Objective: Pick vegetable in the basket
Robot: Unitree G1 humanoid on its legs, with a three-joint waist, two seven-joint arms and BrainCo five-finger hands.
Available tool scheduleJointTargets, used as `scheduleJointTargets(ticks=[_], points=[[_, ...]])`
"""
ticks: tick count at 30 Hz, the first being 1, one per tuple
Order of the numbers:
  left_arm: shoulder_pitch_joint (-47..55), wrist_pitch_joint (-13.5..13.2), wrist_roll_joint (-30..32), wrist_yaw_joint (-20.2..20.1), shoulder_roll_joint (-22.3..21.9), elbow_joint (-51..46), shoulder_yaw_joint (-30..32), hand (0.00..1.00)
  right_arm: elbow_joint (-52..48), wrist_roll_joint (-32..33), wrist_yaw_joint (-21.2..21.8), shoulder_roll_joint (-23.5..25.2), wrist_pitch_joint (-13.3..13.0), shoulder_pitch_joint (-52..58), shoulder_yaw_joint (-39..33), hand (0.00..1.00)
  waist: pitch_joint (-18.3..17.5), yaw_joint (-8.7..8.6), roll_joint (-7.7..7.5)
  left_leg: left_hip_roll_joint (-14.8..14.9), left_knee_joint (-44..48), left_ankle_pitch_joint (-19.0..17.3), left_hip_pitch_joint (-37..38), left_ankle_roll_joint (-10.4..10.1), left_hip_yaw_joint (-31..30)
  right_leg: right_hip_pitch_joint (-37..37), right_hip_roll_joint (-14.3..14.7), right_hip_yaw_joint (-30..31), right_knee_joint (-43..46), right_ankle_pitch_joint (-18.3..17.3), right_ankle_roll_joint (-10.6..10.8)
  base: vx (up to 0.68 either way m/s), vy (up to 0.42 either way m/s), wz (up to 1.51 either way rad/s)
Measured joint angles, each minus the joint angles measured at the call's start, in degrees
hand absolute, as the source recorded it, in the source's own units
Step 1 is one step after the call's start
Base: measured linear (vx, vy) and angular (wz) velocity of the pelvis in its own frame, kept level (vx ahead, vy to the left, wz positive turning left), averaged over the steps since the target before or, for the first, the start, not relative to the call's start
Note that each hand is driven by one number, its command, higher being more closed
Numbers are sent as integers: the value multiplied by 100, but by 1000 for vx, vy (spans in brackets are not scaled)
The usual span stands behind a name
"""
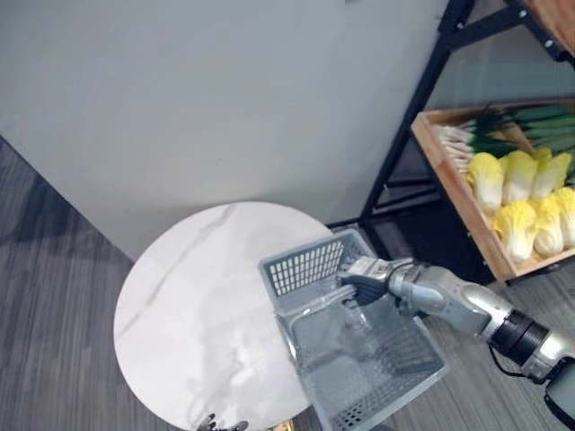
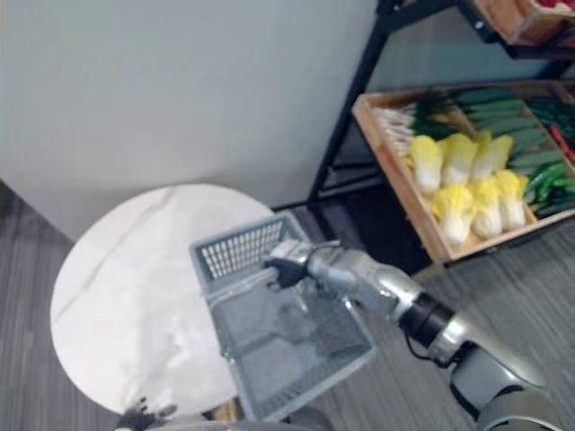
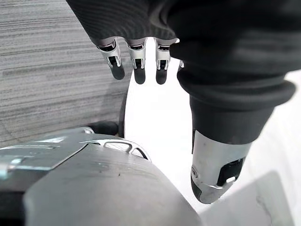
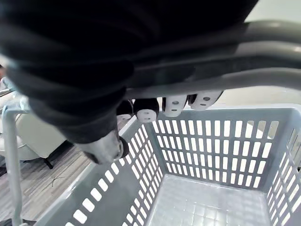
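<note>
— What do the vegetables look like, and where are they?

— Pale yellow cabbages (image 1: pixel 517 193) with white ribs are packed side by side in a wooden crate (image 1: pixel 446 175) on a black shelf frame (image 1: pixel 406 126), off to the robot's right. Behind them lie green onions (image 1: pixel 485 135), white stalks toward the crate's front edge. All of it is well apart from the basket (image 1: pixel 305 265).

— And the basket?

— Grey plastic with slotted walls. It is held up partly over the round white marble table (image 1: pixel 198 296), and its near end hangs past the table's edge over the floor.

— What are the hands doing?

— The right hand (image 1: pixel 364 283) is at the basket's far rim. In the right wrist view its fingers (image 4: pixel 174 104) curl over the grey handle (image 4: pixel 263 77), gripping it. The left hand (image 3: pixel 136 52) hangs by the table's near edge, fingers straight and loose, holding nothing.

— Anything hard to read?

— The crate runs out of the picture on the right. Long dark green vegetables (image 2: pixel 517 139) lie at its back, and I cannot tell what kind they are. The right hand's dark cover hides most of its thumb.
</note>
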Motion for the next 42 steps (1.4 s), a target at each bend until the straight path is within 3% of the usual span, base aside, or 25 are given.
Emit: scheduleJointTargets(ticks=[6,12,15,17,19,20,21,22,23,24,25,27,29,30,31,32,33,34,35,36,37,38,39,42], points=[[-5,0,124,1,4,3,-291,0,44,-10,0,-464,-7,2,0,100,-85,-3,95,3,33,1,-4,-1,96,-50,21,105,0,61,-29,-54,-50,-9],[9,0,128,-3,0,11,-489,0,270,-113,-11,-595,-93,423,-66,100,-190,-1,224,1,83,-2,102,-5,55,77,20,89,-1,67,-22,-27,-35,1],[15,-1,128,-20,21,8,-513,0,253,-147,-32,-603,-134,1173,-544,100,-175,-48,221,122,726,-311,-198,38,-28,18,20,80,177,66,-22,-82,-13,6],[-40,-9,126,-31,52,-2,-559,0,169,-296,-181,-644,-132,1576,-1111,100,-131,-200,237,227,1490,-656,-775,135,0,-411,16,241,535,87,11,-223,30,-22],[-63,-11,127,-43,85,4,-590,0,20,-341,-276,-755,-118,1663,-1270,100,-109,-277,229,320,1910,-928,-1099,344,126,-663,31,522,585,220,191,-234,69,-51],[-139,-23,140,-60,131,4,-585,0,-164,-344,-317,-791,-117,1706,-1405,100,-62,-326,143,276,2091,-1007,-1229,514,333,-937,74,742,572,596,285,-354,123,-134],[-235,-19,294,-95,92,187,-533,0,-351,-344,-429,-760,-105,1651,-1440,100,65,-239,325,628,1994,-872,-1321,686,860,-1175,291,696,574,1212,316,-351,130,-137],[-284,10,357,-122,86,235,-534,0,-414,-347,-438,-770,-101,1650,-1420,100,132,-303,383,712,1914,-771,-1286,635,951,-1338,334,251,1321,690,-168,-275,109,-133],[-251,7,380,-163,72,221,-536,0,-441,-348,-434,-766,-109,1651,-1339,100,152,-329,393,734,1695,-594,-1141,601,1133,-1521,205,-389,2519,-95,-827,-156,94,-79],[-235,9,438,-173,71,202,-540,0,-442,-348,-433,-758,-110,1652,-1280,100,163,-320,387,737,1556,-448,-981,560,1306,-1533,-36,-872,3496,-610,-1006,-128,76,-85],[-238,20,475,-178,109,178,-568,0,-442,-348,-433,-740,-108,1652,-1264,100,161,-331,372,778,1578,-401,-922,548,1477,-1450,-305,-1182,4109,-821,-1043,-171,23,-87],[-234,80,483,-211,118,176,-653,0,-513,-394,-382,-547,-96,1638,-1252,100,144,-322,334,914,1668,-371,-797,519,1849,-1283,-1019,-1376,5386,-930,-1156,-164,-73,-73],[-227,94,483,-209,177,172,-645,0,-606,-441,-380,-420,-101,1617,-1229,100,91,-307,263,1099,1790,-325,-801,436,2078,-1035,-1507,-1288,5731,-875,-1099,-94,-134,-69],[-222,91,482,-208,268,169,-640,0,-641,-481,-380,-305,-97,1560,-1213,100,26,-286,156,1176,1869,-284,-836,398,2227,-891,-1707,-1269,5413,-222,-1282,-94,-215,-103],[-288,104,481,-185,305,185,-577,0,-653,-513,-379,-214,-90,1413,-1159,100,-17,-237,146,1329,2039,-295,-996,370,2307,-899,-1484,-1465,5015,-141,-1197,-166,-192,-132],[-366,142,486,-192,169,326,-604,0,-639,-535,-378,-172,-30,1308,-1090,100,-145,-149,413,1307,1715,-267,-1262,418,2122,-781,-1076,-1431,4181,-244,-1212,-197,-143,-141],[-385,139,503,-213,110,379,-608,0,-650,-547,-374,-188,-23,1181,-1044,100,-178,-110,484,1120,1317,-60,-1201,605,2190,-759,-1033,-1500,4094,-333,-1134,-236,12,-157],[-401,130,513,-202,87,381,-628,0,-636,-547,-409,-60,6,951,-988,100,-215,-123,291,959,1090,169,-1115,794,2688,-752,-1345,-1526,4259,-635,-719,-132,-102,-145],[-449,138,509,-178,323,338,-630,0,-616,-552,-421,106,2,784,-909,100,-248,-127,60,1046,1438,195,-1272,798,2998,-578,-1572,-1517,3691,-781,37,-82,-108,-137],[-475,151,506,-141,408,341,-627,0,-588,-560,-417,174,-3,656,-818,100,-249,-115,-15,1177,1658,195,-1358,797,3111,-438,-1541,-1578,3200,-959,364,-34,-432,-148],[-511,168,493,-121,328,355,-608,0,-554,-583,-416,205,1,441,-639,100,-252,-74,72,1577,2072,196,-1418,796,3319,-126,-1247,-1961,2332,-1052,469,-39,-346,-129],[-504,173,493,-121,256,356,-588,0,-530,-589,-420,205,-1,426,-606,100,-255,-60,176,1713,2174,196,-1396,796,3361,-70,-1133,-2045,2119,-1051,467,-58,-483,-157],[-495,209,490,-106,114,373,-575,0,-425,-613,-447,206,3,430,-526,100,-249,-71,428,1992,2308,222,-1263,755,3513,19,-957,-2171,1845,-1081,433,-58,-311,-103],[-450,209,478,-49,-74,385,-519,0,-238,-773,-455,196,0,551,-409,100,-248,-244,793,2315,2307,480,-966,437,3621,143,-610,-2220,1680,-1172,274,-26,-239,-73]])
